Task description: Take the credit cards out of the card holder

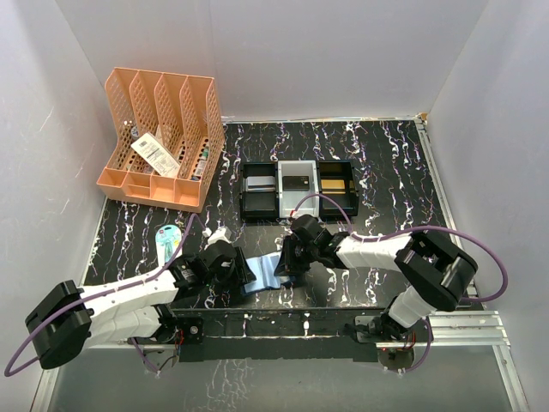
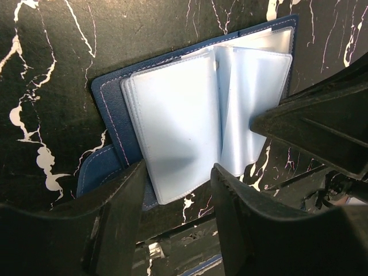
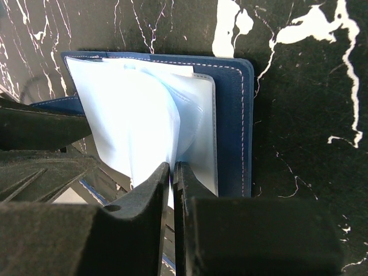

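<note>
So the card holder [image 1: 262, 276] is lying flat and wide open on the black marble tabletop [image 1: 390, 172], near the front edge, right between the two arms. Navy cover down, and the clear plastic sleeves [image 2: 172, 121] are fanned up out of the middle.

The right pincer [image 3: 173, 168] is basically closed. Its two tips are squeezed together on the bottom edge of one see-through sleeve, and that sleeve bows up from the spine, with the navy cover [image 3: 233, 115] lying just to the right of the tips. From the top camera the right pincer [image 1: 286, 257] sits over the holder's right half.

The left pincer [image 2: 178, 169] is about halfway open and has nothing in its grip. Its fingers [image 2: 118, 221] hang either side of the lower edge of the sleeve stack on the holder's other half, over it rather than clamped on. I can't tell from the wrist view whether they actually touch the plastic.

Further back, well apart from the holder, there's a row of black and grey trays [image 1: 257, 206] with what look like the credit cards [image 1: 298, 181] lying flat inside. Too small to be sure which is which. There's also an orange file rack [image 1: 163, 137] in the back left corner and a pale blue oval case [image 1: 168, 237] beside the left arm.
</note>
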Robot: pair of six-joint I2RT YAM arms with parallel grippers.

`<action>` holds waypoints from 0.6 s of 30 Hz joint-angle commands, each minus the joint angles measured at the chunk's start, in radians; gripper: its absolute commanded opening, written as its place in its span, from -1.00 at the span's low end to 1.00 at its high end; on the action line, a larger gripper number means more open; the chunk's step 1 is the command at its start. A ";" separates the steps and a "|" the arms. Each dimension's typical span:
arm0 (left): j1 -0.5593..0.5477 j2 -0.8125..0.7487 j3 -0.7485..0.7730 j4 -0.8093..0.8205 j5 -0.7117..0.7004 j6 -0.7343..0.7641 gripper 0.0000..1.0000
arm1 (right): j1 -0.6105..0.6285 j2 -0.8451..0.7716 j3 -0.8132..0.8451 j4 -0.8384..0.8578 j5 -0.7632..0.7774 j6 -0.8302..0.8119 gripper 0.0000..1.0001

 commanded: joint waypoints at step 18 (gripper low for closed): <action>-0.003 0.025 -0.034 0.035 -0.011 0.012 -0.20 | 0.004 -0.048 0.168 -0.239 0.204 -0.139 -0.36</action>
